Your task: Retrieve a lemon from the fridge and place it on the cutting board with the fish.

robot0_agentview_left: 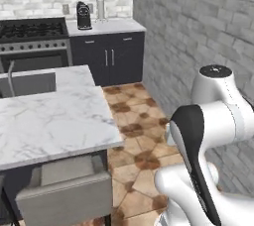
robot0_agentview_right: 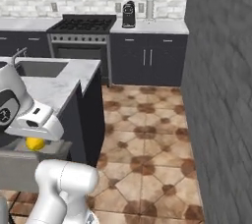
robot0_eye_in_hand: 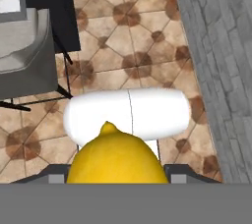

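Small bright yellow roundish lemon (robot0_eye_in_hand: 116, 155) sits right at the hand camera, at 6 o'clock of the hand view, nipple end pointing up-frame. The two-finger gripper (robot0_agentview_right: 35, 143) is clamped on it: in the right base view the yellow shows just under the white hand, at 8 o'clock, off the floor and touching no surface. So the jaws are grasping the lemon, held partly apart by its width.

Handling, my read: light, firm rind with slight give, waxy and rounded, so it can roll or squirt out if pinched off-centre. Best hold is across the fat middle, not on the tapered ends. Finger contact is hidden behind the fruit, can't confirm centring.

Around:
- White marble island countertop (robot0_agentview_left: 54, 116) with inset grey sink (robot0_agentview_left: 30, 84), 9 o'clock in the left base view.
- Grey upholstered stool (robot0_agentview_left: 67, 195) tucked at the island edge, just beside the hand; closest snag.
- Dark cabinets (robot0_agentview_right: 147, 61), black range (robot0_agentview_right: 81, 26), black coffee maker (robot0_agentview_right: 128, 14) on the back counter at 12 o'clock.
- Grey brick wall (robot0_agentview_left: 198, 27) at 3 o'clock, tiled terracotta floor (robot0_agentview_right: 147, 134) open between.
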You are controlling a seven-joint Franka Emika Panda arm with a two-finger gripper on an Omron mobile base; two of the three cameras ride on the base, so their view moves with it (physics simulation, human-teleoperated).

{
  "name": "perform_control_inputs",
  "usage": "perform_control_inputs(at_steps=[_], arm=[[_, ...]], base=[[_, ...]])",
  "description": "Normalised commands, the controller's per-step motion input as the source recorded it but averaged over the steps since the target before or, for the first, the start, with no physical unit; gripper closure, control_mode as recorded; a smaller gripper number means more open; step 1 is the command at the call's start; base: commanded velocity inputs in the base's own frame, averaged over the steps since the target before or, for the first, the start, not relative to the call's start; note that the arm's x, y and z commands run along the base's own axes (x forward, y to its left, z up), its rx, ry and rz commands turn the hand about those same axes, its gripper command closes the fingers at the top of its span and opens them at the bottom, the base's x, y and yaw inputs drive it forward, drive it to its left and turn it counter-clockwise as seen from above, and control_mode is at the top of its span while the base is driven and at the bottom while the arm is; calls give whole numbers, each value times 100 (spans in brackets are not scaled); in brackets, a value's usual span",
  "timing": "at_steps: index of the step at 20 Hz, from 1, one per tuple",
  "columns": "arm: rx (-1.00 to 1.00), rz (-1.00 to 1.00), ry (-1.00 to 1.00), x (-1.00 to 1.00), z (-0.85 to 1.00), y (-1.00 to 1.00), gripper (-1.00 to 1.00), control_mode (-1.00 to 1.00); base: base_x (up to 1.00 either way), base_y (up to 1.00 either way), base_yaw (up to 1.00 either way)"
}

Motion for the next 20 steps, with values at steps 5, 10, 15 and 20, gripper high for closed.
perform_control_inputs(at_steps=[5, 10, 15, 20], arm=[[0, 0, 0, 0, 0, 0, 100, 100], [0, 0, 0, 0, 0, 0, 100, 100], [0, 0, 0, 0, 0, 0, 100, 100], [0, 0, 0, 0, 0, 0, 100, 100]], base=[[34, -93, -7], [100, -73, -18], [100, -19, -17], [99, 25, -4]])
